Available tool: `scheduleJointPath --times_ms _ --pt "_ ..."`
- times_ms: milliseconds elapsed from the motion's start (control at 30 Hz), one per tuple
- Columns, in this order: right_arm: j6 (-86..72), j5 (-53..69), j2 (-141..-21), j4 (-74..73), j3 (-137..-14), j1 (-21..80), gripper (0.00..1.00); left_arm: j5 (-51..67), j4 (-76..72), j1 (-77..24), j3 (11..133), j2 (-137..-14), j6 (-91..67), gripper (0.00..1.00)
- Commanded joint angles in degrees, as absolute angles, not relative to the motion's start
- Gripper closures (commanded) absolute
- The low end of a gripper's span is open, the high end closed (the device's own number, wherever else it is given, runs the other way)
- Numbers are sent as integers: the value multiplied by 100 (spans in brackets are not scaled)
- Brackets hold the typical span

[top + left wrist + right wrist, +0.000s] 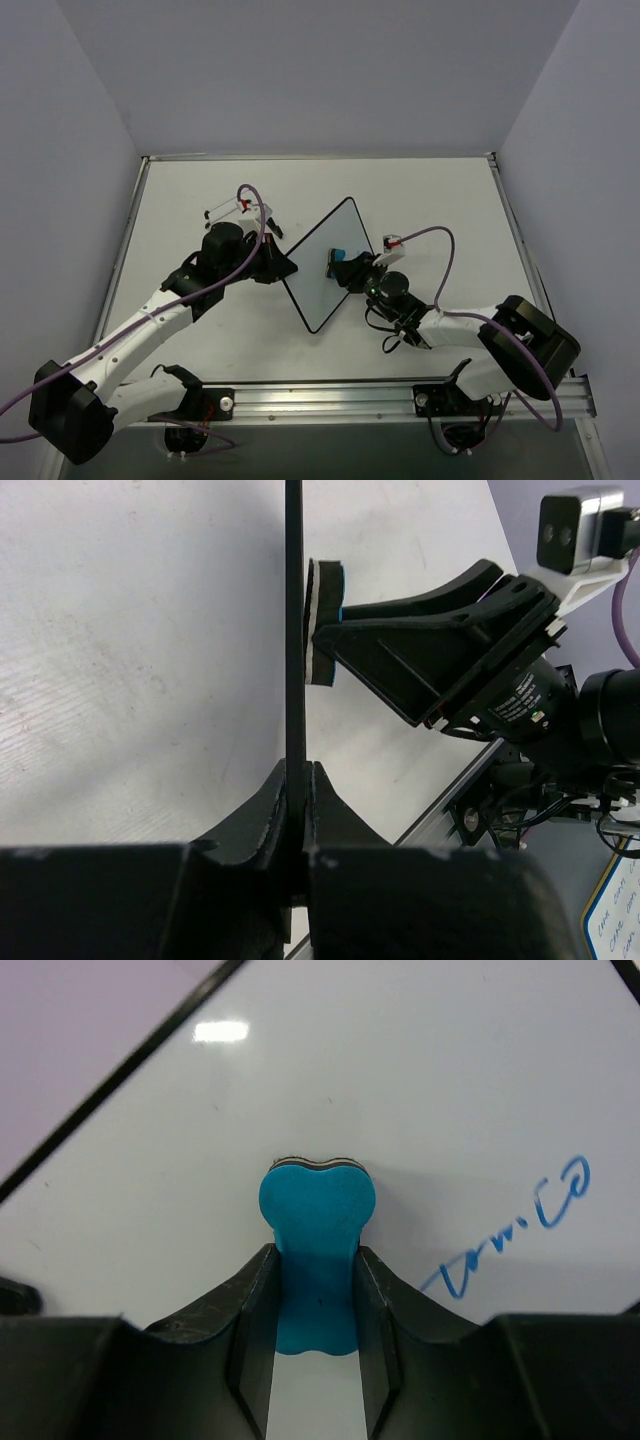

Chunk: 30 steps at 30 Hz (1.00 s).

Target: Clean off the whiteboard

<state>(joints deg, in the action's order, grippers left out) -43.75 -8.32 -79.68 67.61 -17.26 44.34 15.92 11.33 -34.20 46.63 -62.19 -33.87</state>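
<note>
The whiteboard (322,262) is held tilted up off the table, a white board with a thin black frame. My left gripper (282,265) is shut on its left edge; in the left wrist view the board (293,630) shows edge-on between the fingers. My right gripper (345,268) is shut on the blue eraser (338,258) and presses its felt face against the board. In the right wrist view the eraser (316,1250) sits between the fingers on the white board (400,1090), with blue handwriting (515,1230) to its right.
A marker lies on the table behind the left arm. The table is walled on three sides. A metal rail (330,400) runs along the near edge by the arm bases.
</note>
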Motion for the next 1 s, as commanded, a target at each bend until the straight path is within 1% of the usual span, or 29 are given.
scheduleJointPath --times_ms 0,133,333,533,567,700,833,900,967 --pt "-4219 -756 -7884 6741 -2127 4246 100 2162 967 -3516 4816 -6188 -3551 98" --pt "-4332 -493 -8234 6881 -2145 3860 100 2144 1002 -3516 4799 -6144 -3542 98" --pt "-4833 -53 -8508 7277 -1714 3078 100 2109 1011 -3516 4781 -6135 -3524 98" --pt "-4896 -53 -8446 6768 -1635 2646 100 2136 967 -3516 4799 -6179 -3516 98" --pt "-4869 139 -8455 6724 -1652 2559 100 2144 975 -3516 4799 -6187 -3516 98" --pt "-4694 544 -8604 6671 -1924 2505 100 2145 984 -3524 4790 -6170 -3507 98" --pt "-4780 1071 -8824 6987 -1951 2514 100 2118 993 -3516 4799 -6152 -3507 98" --pt "-4843 1195 -8833 7259 -1916 2601 100 2127 993 -3516 4790 -6152 -3507 98" --pt "-4843 1204 -8728 7216 -1925 2715 100 2109 984 -3516 4781 -6152 -3507 98"
